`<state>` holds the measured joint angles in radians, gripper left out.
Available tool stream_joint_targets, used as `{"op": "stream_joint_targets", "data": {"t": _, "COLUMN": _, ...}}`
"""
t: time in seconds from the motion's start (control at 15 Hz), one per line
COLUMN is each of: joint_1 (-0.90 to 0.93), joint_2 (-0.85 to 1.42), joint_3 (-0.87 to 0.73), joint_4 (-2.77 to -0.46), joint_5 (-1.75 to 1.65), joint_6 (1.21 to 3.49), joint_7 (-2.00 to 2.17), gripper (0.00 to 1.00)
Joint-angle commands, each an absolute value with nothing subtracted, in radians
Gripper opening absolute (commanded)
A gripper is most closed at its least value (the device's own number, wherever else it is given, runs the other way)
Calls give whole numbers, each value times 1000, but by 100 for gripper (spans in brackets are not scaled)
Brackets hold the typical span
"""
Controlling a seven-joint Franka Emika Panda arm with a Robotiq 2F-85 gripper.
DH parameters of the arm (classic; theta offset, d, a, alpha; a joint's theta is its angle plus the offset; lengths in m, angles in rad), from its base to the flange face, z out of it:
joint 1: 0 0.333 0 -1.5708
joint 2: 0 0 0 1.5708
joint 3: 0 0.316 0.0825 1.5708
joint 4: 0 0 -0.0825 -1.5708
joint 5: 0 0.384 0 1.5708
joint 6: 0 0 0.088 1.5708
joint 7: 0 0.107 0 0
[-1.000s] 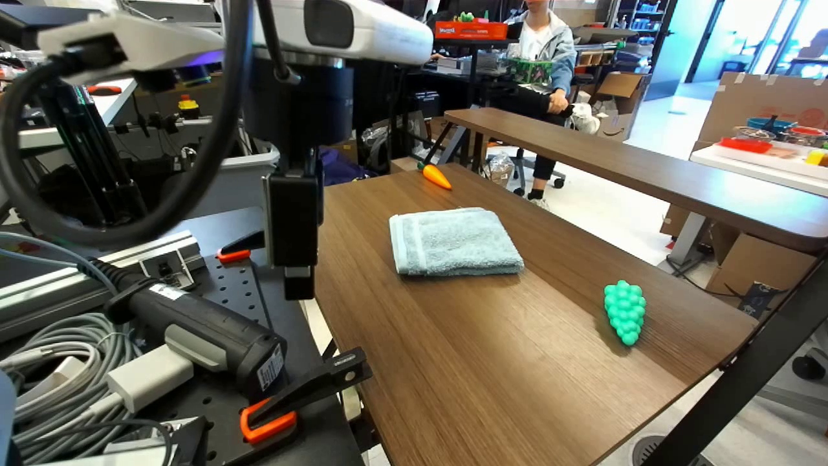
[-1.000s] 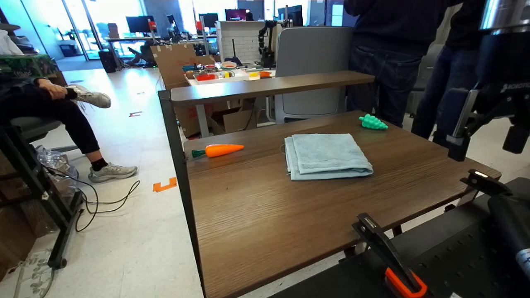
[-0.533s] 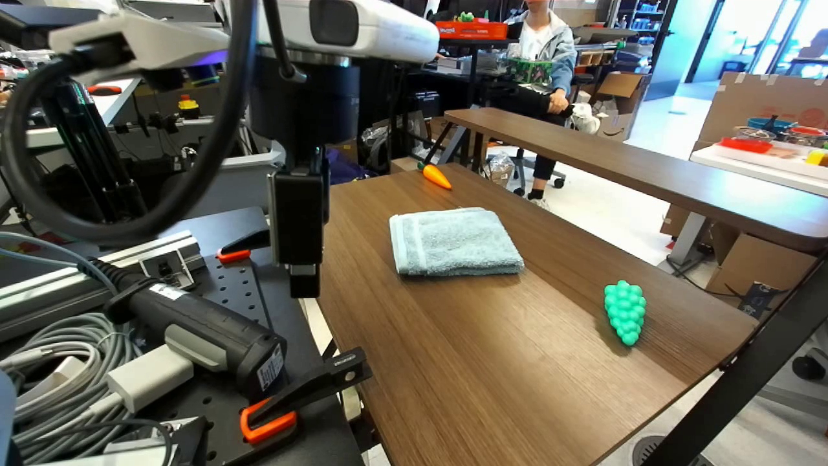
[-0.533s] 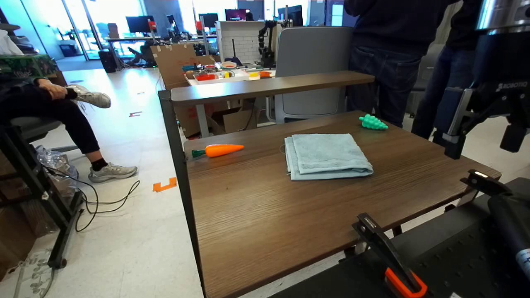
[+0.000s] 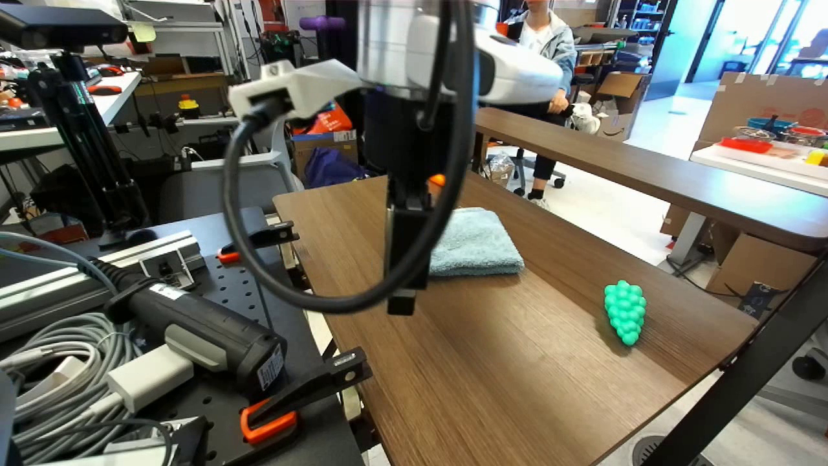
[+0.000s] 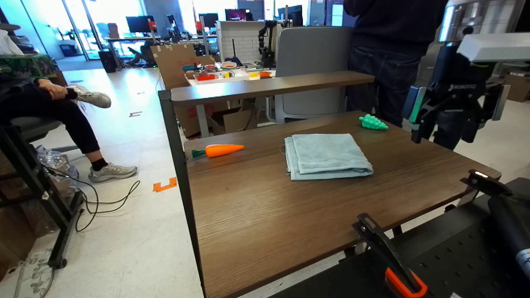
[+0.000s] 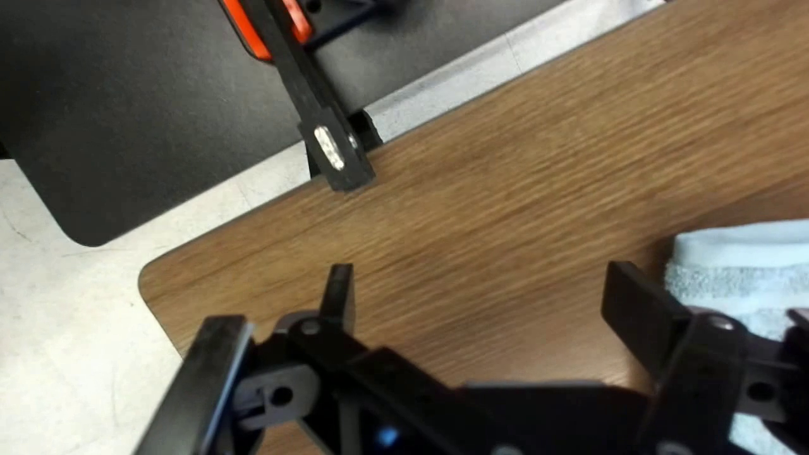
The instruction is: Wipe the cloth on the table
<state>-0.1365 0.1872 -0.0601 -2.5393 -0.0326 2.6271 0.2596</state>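
In an exterior view one cloth (image 6: pixel 331 156), one orange carrot (image 6: pixel 225 150) and one green bumpy object (image 6: pixel 373 122) are lying on one desk (image 6: pixel 256 231); the cloth is sitting just right of the frame's centre, its long axis running roughly left to right, its layered edges facing left and downward. In the wrist view two fingers (image 7: pixel 638 313) are standing spread apart

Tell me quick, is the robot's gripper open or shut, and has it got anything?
Gripper: open, jaws wide apart, holding nothing; the cloth lies folded on the table.
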Motion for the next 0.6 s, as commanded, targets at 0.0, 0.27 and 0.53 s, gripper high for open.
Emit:
{"op": "stream_joint_targets", "data": {"t": 0.0, "joint_1": -146, "joint_2": 373, "joint_3": -59, "joint_4": -2352, "joint_5": 119, "joint_6": 2612, "joint_7": 190, "gripper": 100}}
{"op": "stream_joint_targets", "data": {"t": 0.27, "joint_1": -117, "joint_2": 365, "joint_3": -83, "joint_4": -2375, "joint_5": 109, "joint_6": 2622, "joint_7": 201, "gripper": 100}}
{"op": "stream_joint_targets", "data": {"t": 0.53, "joint_1": -115, "joint_2": 352, "joint_3": -84, "joint_4": -2386, "joint_5": 108, "joint_6": 2622, "joint_7": 202, "gripper": 100}}
